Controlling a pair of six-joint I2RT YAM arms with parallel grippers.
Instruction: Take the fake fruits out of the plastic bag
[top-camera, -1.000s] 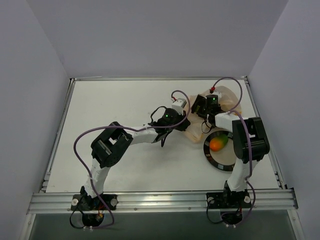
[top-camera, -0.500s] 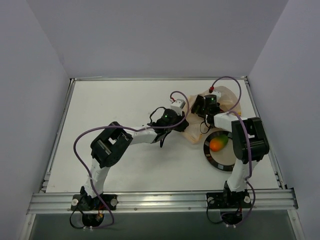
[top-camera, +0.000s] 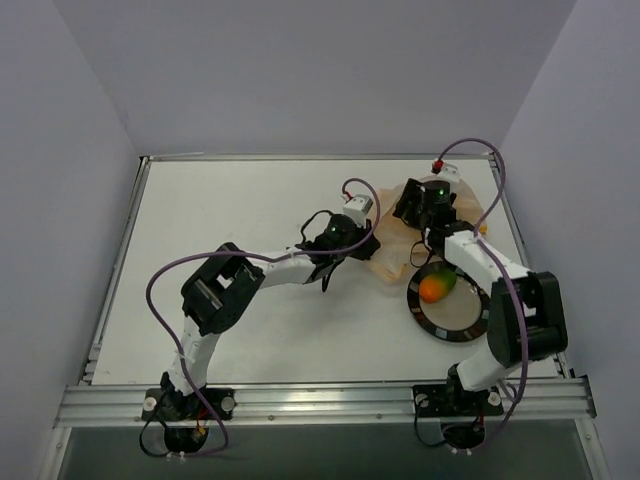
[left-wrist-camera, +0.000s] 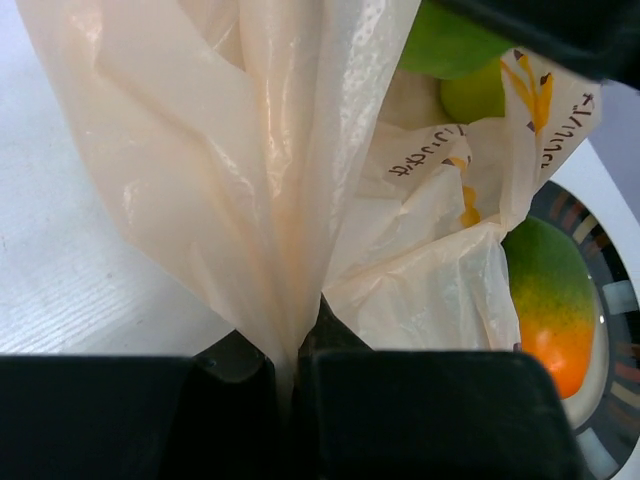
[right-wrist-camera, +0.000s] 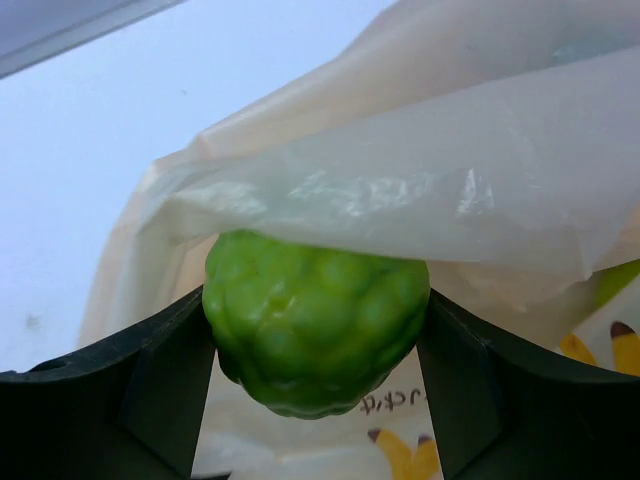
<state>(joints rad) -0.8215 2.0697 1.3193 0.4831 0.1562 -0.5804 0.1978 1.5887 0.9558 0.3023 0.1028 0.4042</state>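
The pale peach plastic bag (top-camera: 388, 262) lies at the back right of the table. My left gripper (left-wrist-camera: 290, 345) is shut on a gathered fold of the bag (left-wrist-camera: 250, 150), near its left edge (top-camera: 372, 232). My right gripper (right-wrist-camera: 315, 340) reaches into the bag's mouth (top-camera: 408, 206), and its two fingers (right-wrist-camera: 165, 380) press both sides of a bumpy green fruit (right-wrist-camera: 315, 325) under a flap of bag (right-wrist-camera: 450, 170). More green fruit (left-wrist-camera: 450, 45) shows in the opening. An orange-green mango (top-camera: 436, 287) lies on the plate, outside the bag (left-wrist-camera: 545, 300).
A black-rimmed round plate (top-camera: 440, 325) sits just in front of the bag at the right, near my right arm's base. White walls close the table at the back and at both sides. The right arm's purple cable loops above the bag.
My right arm's elbow has swung out to the right and its gripper shifted slightly back and right in the bag's mouth, jaws narrowing onto the green fruit. The left arm has stayed still.
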